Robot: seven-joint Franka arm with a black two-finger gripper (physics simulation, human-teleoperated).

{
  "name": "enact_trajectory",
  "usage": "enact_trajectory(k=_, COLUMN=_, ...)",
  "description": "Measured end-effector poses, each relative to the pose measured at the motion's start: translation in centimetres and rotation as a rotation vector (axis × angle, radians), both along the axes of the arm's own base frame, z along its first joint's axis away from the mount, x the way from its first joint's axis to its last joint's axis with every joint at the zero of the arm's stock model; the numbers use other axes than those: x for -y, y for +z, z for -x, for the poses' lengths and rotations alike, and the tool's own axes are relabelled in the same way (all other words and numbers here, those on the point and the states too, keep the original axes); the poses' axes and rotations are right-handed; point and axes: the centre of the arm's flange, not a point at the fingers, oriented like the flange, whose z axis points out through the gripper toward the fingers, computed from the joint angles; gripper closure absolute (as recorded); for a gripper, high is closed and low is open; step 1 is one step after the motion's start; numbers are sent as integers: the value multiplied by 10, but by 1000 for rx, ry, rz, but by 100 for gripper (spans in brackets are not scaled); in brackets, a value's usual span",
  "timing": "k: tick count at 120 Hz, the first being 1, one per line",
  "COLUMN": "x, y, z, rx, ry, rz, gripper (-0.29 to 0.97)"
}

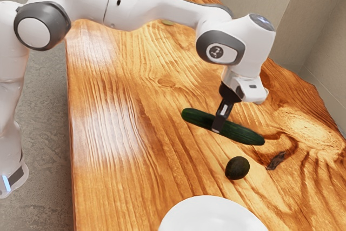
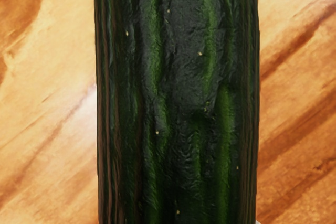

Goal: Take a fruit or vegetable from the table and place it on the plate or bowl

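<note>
Cucumber point(image 1: 240, 132) point(image 2: 176, 98) lies flat on the table point(image 1: 124, 133), long axis slanting from the exterior view's left down to its right. Gripper point(image 1: 220, 125) is down at about mid-length, set across that axis. Can't tell if jaws are pinching it or just spread around it. Plate point(image 1: 184, 212) sits nearer cam, beyond a dark round fruit point(image 1: 237, 167), so next is prob. lift, then carry that way.

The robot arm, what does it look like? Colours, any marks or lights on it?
The arm is a chain of smooth, glossy white rounded shells. Its joints carry grey bands and round grey caps, one cap with a small white mark. A thin blue light strip sits near the base. The hand at the tip is slim and black.
</note>
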Motion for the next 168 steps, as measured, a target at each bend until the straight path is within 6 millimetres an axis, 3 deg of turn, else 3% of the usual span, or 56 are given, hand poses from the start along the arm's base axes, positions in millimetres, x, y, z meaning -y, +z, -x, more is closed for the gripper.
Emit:
enact_trajectory(k=18, x=77, y=4, z=38, rx=11, ry=-99, rz=-16, gripper=53)
enact_trajectory(k=39, x=151, y=18, z=91, rx=55, ry=-170, rz=-43, gripper=54)
enact_trajectory(k=67, x=210, y=16, z=138, rx=107, ry=-175, rz=-72, gripper=53)
enact_trajectory(k=79, x=220, y=10, z=143, rx=116, ry=-144, rz=-74, gripper=52)
enact_trajectory(k=108, x=231, y=-24, z=125, rx=109, ry=-52, rz=-41, gripper=53)
enact_trajectory(k=133, x=257, y=-22, z=148, rx=139, ry=-30, rz=-21, gripper=51)
enact_trajectory(k=154, x=263, y=-57, z=134, rx=119, ry=19, rz=-21, gripper=53)
enact_trajectory(k=168, x=262, y=-74, z=122, rx=101, ry=48, rz=-5, gripper=25)
